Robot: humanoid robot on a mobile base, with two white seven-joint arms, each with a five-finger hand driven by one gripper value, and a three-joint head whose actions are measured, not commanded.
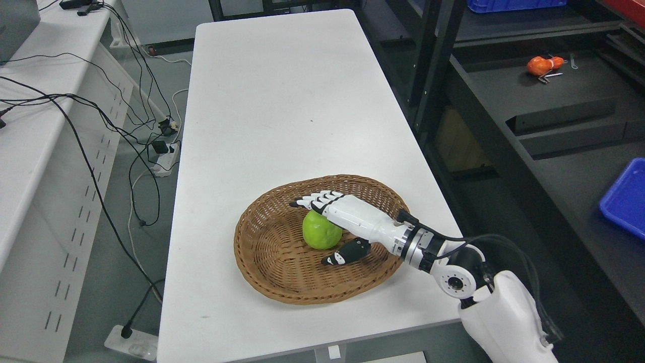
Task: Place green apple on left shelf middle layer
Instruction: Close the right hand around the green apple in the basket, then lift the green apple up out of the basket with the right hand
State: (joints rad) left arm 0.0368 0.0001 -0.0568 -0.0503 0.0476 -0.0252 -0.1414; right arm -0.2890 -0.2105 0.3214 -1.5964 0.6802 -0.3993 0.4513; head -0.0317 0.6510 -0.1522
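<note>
A green apple (320, 233) lies in a round wicker basket (262, 257) near the front of the white table (282, 101). My right hand (322, 229) reaches into the basket from the right. Its fingers (317, 200) stretch over the top of the apple and its thumb (346, 253) lies below it. The hand is spread around the apple and is not closed on it. The apple rests on the basket floor. The black shelf (504, 101) stands to the right of the table. My left arm is out of view.
An orange object (543, 65) lies on a black shelf layer at the upper right. A blue bin (627, 199) sits on the same layer at the right edge. A white bench with cables (101, 116) stands left of the table.
</note>
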